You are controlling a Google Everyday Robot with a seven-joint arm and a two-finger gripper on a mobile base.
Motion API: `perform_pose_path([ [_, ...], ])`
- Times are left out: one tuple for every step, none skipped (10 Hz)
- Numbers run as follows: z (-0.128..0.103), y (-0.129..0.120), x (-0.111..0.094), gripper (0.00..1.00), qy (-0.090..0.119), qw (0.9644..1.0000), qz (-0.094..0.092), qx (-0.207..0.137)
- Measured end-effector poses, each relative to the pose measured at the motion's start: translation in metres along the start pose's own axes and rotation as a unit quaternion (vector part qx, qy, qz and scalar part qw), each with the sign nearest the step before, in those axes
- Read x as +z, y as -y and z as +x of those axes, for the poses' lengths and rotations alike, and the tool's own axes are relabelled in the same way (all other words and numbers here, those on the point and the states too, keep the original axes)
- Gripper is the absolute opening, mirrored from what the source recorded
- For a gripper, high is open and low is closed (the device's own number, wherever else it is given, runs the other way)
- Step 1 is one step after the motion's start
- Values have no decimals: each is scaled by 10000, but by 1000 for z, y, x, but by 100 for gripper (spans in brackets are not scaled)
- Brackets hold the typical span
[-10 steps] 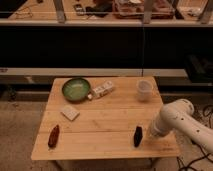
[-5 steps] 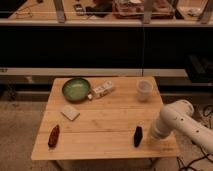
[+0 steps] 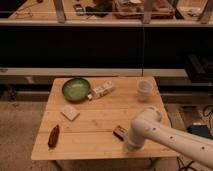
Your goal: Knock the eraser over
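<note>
- The eraser lay flat on the wooden counter, near its front edge;
- The hand sat just right of the eraser, hidden behind the white arm;
- A green bowl, a white pad and a cup stood farther back.

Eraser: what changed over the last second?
The small dark rectangular eraser went from standing upright to lying flat. The white arm swung left over it; its pincer sits just beside it near the table's front edge. Green bowl, white pad and reddish-brown bottle stayed put.
</note>
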Motion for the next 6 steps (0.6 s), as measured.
perform_pose_path([
  [51, 14, -11, 4, -195, 9991, -2, -377],
  [103, 28, -24, 4, -376, 9964, -20, -761],
  [128, 38, -32, 4, -463, 9944, -24, -954],
  [142, 44, -36, 4, -504, 9930, -24, -1064],
  [149, 47, -38, 4, -528, 9923, -24, -1123],
  [148, 47, -38, 4, -528, 9924, -24, -1113],
])
